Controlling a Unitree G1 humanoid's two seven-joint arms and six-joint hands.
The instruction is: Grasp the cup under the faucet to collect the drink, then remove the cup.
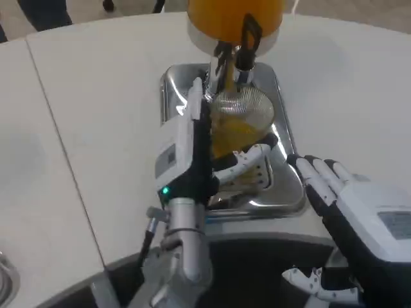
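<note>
A clear ribbed cup (241,119) holding orange drink stands on the silver drip tray (282,138), right under the faucet (239,54) of the orange drink dispenser (234,18). My left hand (199,151) is closing on the cup from its left side, with its fingers (247,160) reaching around the front of the cup's lower part. My right hand (350,199) hovers near the tray's right front corner, fingers apart and holding nothing, clear of the cup.
The tray sits on a white table (96,96) with a seam running down its left side. A round metal object (5,273) shows at the lower left edge. The table's front edge curves just below the tray.
</note>
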